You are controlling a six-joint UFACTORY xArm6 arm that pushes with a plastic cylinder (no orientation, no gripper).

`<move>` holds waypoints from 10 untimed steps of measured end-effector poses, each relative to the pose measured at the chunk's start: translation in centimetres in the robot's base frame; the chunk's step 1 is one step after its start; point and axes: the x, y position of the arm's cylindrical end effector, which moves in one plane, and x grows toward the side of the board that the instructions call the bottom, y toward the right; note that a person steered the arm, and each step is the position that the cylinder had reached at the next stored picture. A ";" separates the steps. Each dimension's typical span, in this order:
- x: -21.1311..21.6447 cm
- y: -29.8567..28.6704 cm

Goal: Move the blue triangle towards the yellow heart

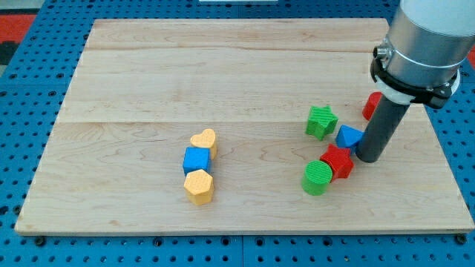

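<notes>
- My tip (pixel 369 159) rested on the wooden board (pixel 223 74) near the view's right edge, at the lower end of the dark rod; this rod has no jaws, so nothing was opened, closed or held.
- The blue triangle (pixel 348 136) lay just to the view's left of my tip, touching or nearly touching the rod's side; I could not tell which.
- A red block (pixel 338 161), star-like in shape, sat directly below the blue triangle and just left of my tip, touching the triangle's lower edge.
- A green cylinder (pixel 317 178) stood against the red block's lower left side.
- A green star (pixel 321 122) lay to the upper left of the blue triangle, close beside it.
- Another red block (pixel 372 105) showed partly behind the rod, toward the view's top; its shape was hidden.
- The yellow heart (pixel 203 141) lay well apart, left of the board's centre.
- A blue cube (pixel 197 160) touched the heart's lower side.
- A yellow hexagonal block (pixel 199 186) touched the cube from below, the three forming a short column.
</notes>
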 end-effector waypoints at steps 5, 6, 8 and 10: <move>-2.1 -2.4; -2.1 -6.7; -2.1 -15.6; -3.1 -11.7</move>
